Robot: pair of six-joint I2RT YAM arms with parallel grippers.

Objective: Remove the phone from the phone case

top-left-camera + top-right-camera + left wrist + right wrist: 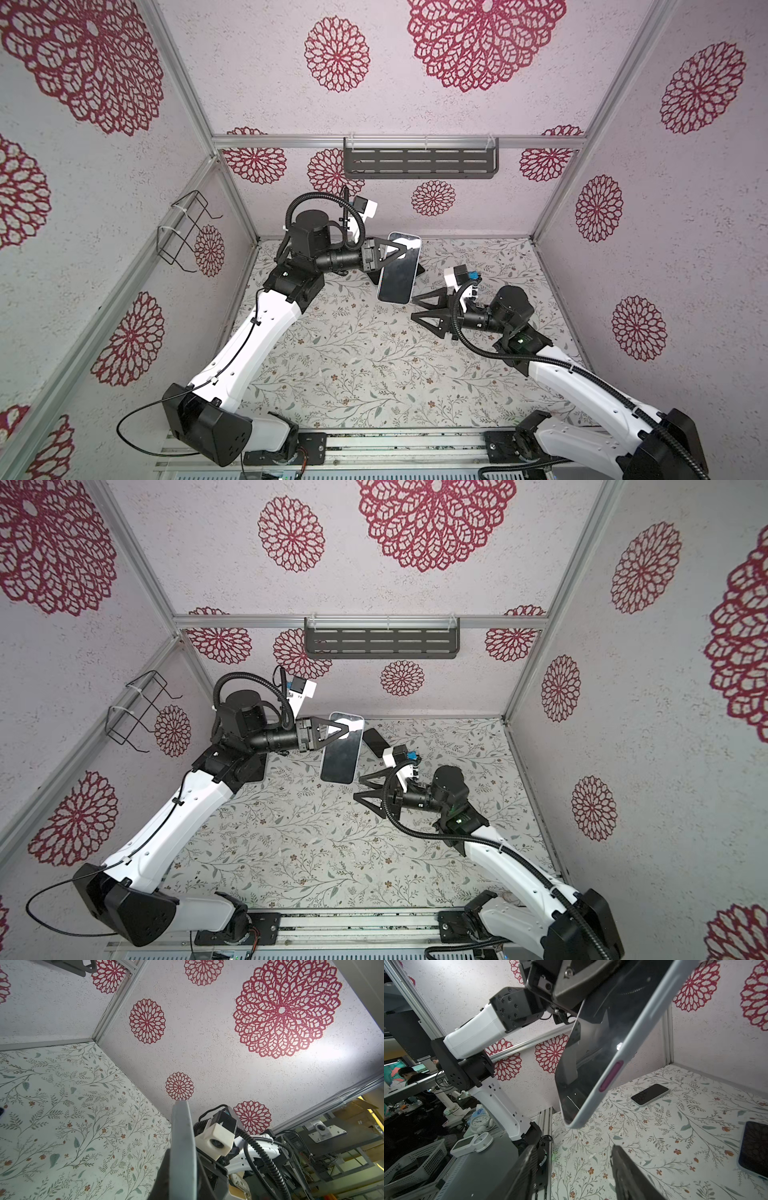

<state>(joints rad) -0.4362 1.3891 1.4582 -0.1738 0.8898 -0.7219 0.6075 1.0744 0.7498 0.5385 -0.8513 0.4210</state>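
Note:
The phone point(400, 276) point(340, 758) shows a dark glossy screen and sits in a pale blue-grey phone case point(629, 1043) with a magenta side button. It is held tilted in the air above the back of the table. My left gripper point(401, 251) point(343, 731) is shut on the case's upper part, one black finger lying across the screen. In the left wrist view the case edge point(182, 1136) runs between the fingers. My right gripper point(414, 308) point(357, 788) point(574, 1148) stands open just right of and below the case's lower end, with nothing between its fingers.
Two other phones lie on the floral table point(353, 374): a dark one point(650, 1094) point(376, 739) behind the held case and one with a blue rim point(753, 1147) beside it. A black shelf point(419, 162) hangs on the back wall, a wire basket point(183, 232) on the left wall.

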